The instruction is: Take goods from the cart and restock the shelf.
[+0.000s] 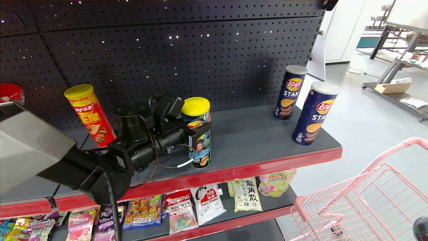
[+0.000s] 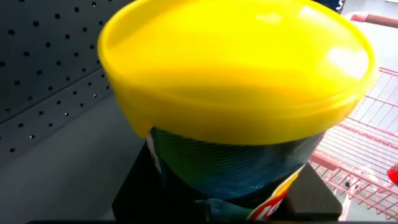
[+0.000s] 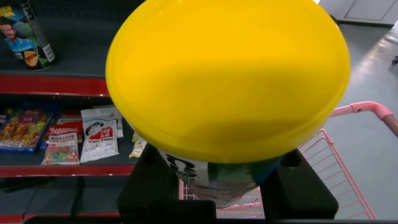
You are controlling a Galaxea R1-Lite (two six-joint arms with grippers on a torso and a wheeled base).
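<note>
Yellow-lidded can between jaws

The dim pegboard sparkles with pinpoint light through its holes, the floor glows bright, and the yellow lid bears soft glare.

- Dark blue cans on the shelf: each has a red-and-yellow logo with white lettering beneath.
- Red can: yellow characters.
- Pale bag on the lower shelf: black characters.

The shelf lies bare between the yellow-lidded can and the blue cans; a tilted red can blocks the left.
</note>
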